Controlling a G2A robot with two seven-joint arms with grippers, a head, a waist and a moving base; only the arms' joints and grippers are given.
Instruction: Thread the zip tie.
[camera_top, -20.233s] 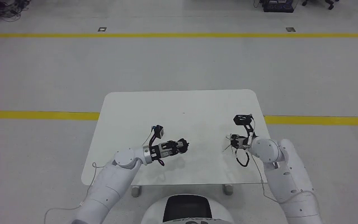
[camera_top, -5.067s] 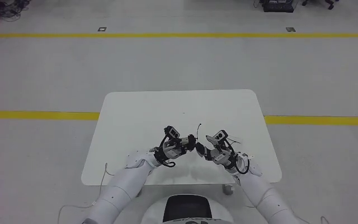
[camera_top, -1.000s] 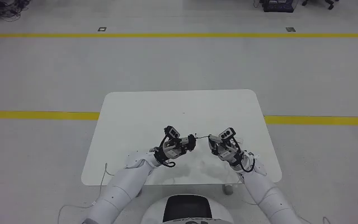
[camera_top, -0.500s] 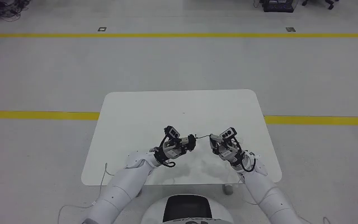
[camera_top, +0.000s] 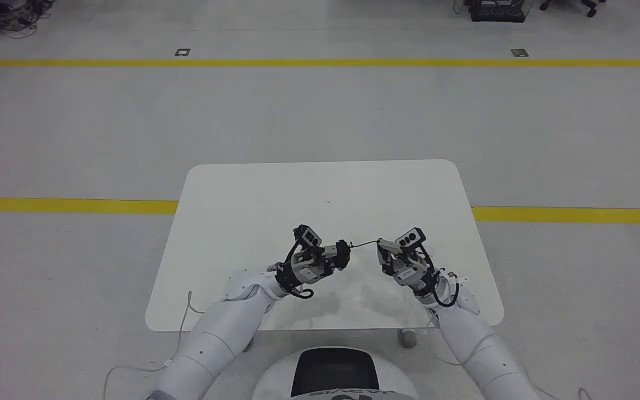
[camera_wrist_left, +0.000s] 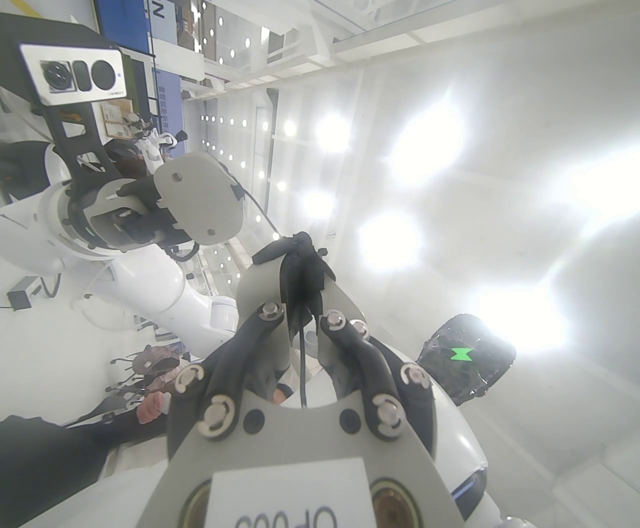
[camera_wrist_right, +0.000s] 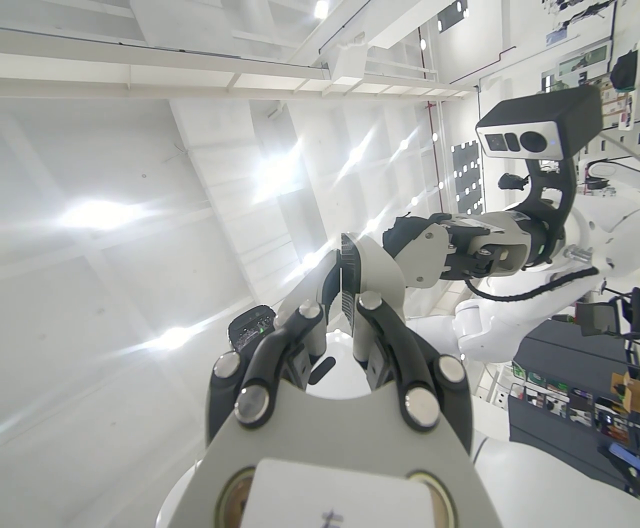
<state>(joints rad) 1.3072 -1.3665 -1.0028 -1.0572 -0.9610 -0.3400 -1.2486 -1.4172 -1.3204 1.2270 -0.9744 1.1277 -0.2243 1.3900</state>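
Zip tie (camera_top: 362, 242) spans the gap between both grippers, above the near half of the table (camera_top: 300, 190). Left gripper (camera_top: 341, 250) is clenched on one end, likely to steady it; right gripper (camera_top: 384, 251) is pinched on the other end. Judgement: strap is held taut and level so the tail lines up for feeding through the head

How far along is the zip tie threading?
Done: the zip tie is held off the table. In hand: it spans between the left gripper and right gripper, both shut on it. Left: whether the tail has entered the head is too small to tell.
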